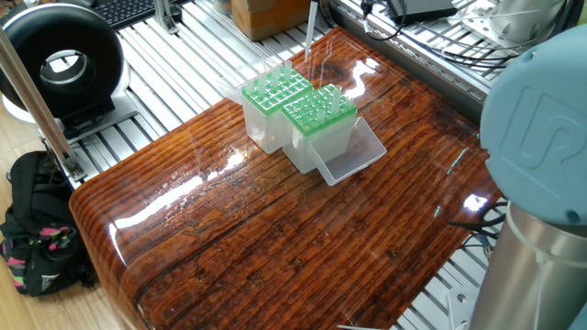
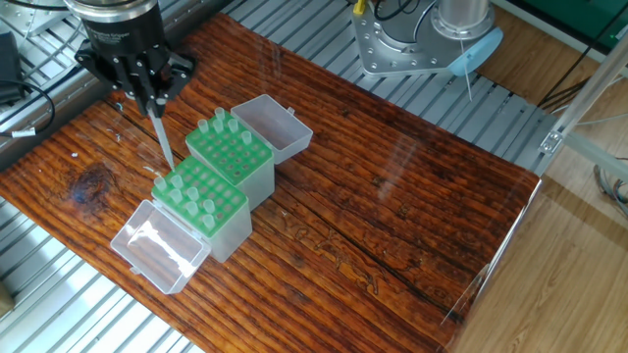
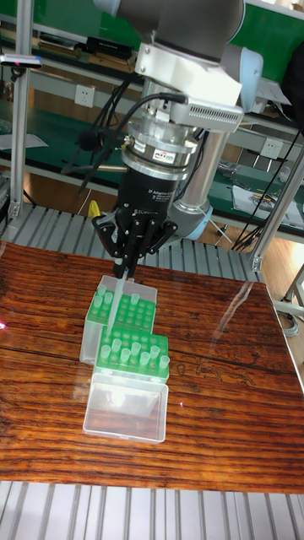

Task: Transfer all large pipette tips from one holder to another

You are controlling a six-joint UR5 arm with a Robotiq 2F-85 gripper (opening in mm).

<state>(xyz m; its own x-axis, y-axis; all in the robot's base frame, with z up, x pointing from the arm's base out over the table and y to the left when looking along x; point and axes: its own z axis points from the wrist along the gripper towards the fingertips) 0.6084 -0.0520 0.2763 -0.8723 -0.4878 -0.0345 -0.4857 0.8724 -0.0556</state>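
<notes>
Gripper [image 3: 127, 272] hangs over the two green-topped tip racks, its fingers pinched on one large pipette tip [image 2: 162, 140] that points down beside the nearer rack [image 2: 203, 201]. I count a cluster of tips [image 3: 131, 352] standing in that rack and a few [image 2: 218, 124] in the farther rack [image 2: 232, 152]. Both clear lids hang open above the wooden table [image 2: 392, 196]. Writing on the gripper's black wrist ring [image 3: 160, 155] is too small for me to read, perhaps a maker's logo.

Green racks [image 2: 214, 169], brown-grained table [image 2: 392, 186]
</notes>
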